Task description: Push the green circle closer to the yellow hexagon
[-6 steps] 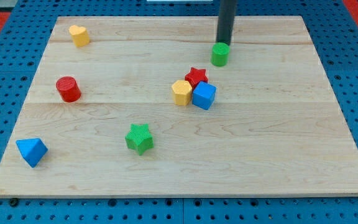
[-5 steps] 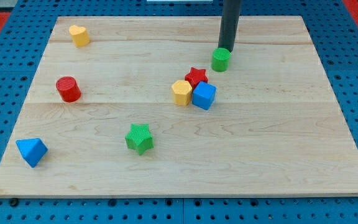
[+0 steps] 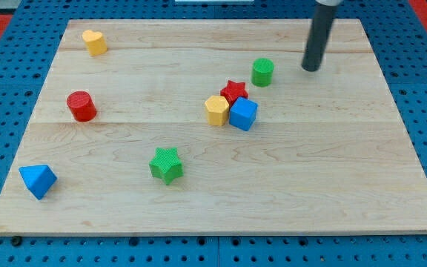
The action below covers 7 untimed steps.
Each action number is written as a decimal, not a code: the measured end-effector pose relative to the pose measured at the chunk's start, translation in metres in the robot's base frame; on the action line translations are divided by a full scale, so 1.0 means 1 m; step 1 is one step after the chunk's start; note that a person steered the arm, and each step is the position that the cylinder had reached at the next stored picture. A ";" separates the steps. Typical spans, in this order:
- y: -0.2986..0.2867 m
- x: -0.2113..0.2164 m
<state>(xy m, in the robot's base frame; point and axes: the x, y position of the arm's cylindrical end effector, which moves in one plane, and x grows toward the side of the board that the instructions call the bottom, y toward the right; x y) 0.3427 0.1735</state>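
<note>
The green circle (image 3: pixel 262 72) stands on the wooden board, up and to the right of a tight cluster. In that cluster the yellow hexagon (image 3: pixel 216 110) touches a red star (image 3: pixel 234 91) and a blue cube (image 3: pixel 243 113). My tip (image 3: pixel 311 69) is to the right of the green circle, apart from it, at about the same height in the view.
A yellow heart-like block (image 3: pixel 94 42) sits at the top left, a red cylinder (image 3: pixel 81 106) at the left, a blue triangular block (image 3: pixel 38 180) at the bottom left, and a green star (image 3: pixel 167 165) below the middle. The board (image 3: pixel 347 185) lies on a blue pegboard.
My tip has moved from just above the green circle to its right, away from it. The green circle shifted slightly down toward the cluster.
</note>
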 end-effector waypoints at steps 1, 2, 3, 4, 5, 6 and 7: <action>-0.024 0.003; -0.072 -0.023; -0.095 -0.013; -0.088 -0.008; -0.098 0.001; -0.139 0.000; -0.143 0.000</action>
<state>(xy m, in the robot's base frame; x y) 0.3429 0.0305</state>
